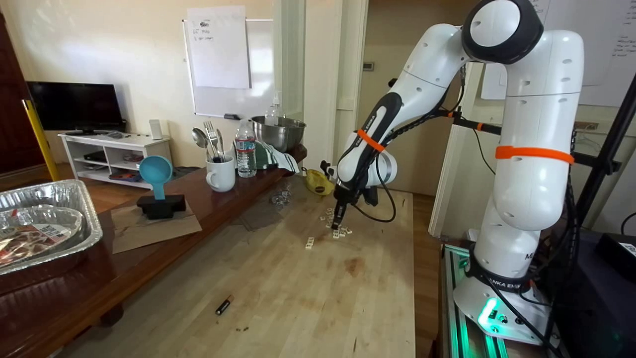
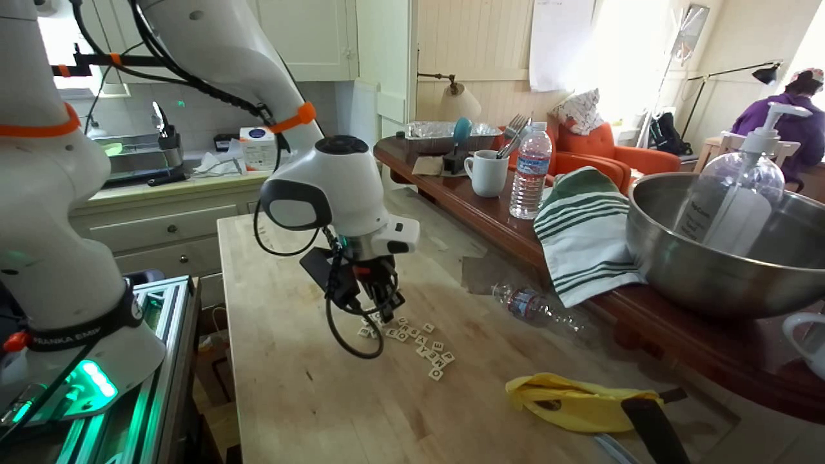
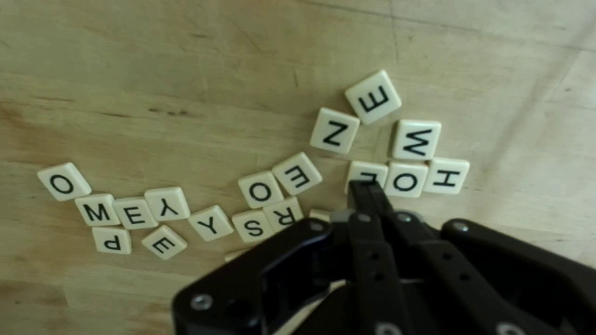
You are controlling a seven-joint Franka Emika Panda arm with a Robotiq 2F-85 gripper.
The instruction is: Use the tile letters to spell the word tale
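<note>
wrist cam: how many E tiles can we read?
4: the topmost E tile, the centre E tile, and two at left, the upper E tile and lower E tile. The gripper covers parts of other tiles, so more may be hidden.

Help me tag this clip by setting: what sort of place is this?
Probably a home, where a kitchen seems to open onto a living area: the exterior views show cabinets, an armchair and a TV.
</note>
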